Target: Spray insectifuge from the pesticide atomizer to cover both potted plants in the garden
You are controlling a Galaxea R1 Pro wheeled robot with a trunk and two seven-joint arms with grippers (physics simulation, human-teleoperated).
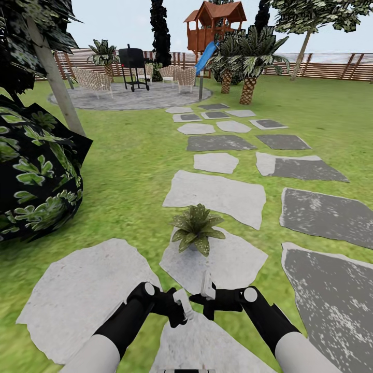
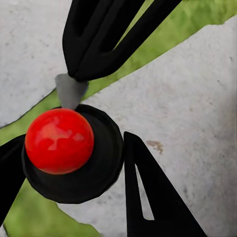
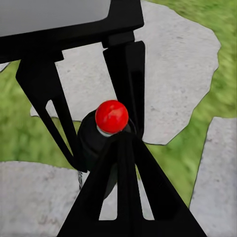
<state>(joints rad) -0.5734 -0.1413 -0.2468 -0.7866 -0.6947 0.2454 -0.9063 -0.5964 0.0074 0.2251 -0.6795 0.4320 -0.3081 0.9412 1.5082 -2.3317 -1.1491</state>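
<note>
— Whereabouts of pesticide atomizer (image 2: 74,173)?
— Between both grippers, low in front of the trunk, above a pale stepping stone (image 1: 235,264). Red knob on black cap.
— Jaws?
— Left gripper (image 1: 180,306): wide, snug on the cap. Right gripper (image 1: 206,300): narrow, pressed on the bottle.
— Plants?
— One potted plant (image 1: 197,228) just ahead on that stone.

We record a potted plant (image 1: 197,228) with green, pale-speckled leaves; pale grey and darker mottled grey stepping stones (image 1: 220,194); a bright green lawn (image 1: 129,155); a brown slatted fence (image 1: 331,65); a reddish-brown playhouse (image 1: 215,23) with a blue slide (image 1: 205,57); a black grill (image 1: 133,59); black arms with white forearm sleeves; a glossy red ball (image 2: 59,140) on a black round cap (image 2: 94,168).
</note>
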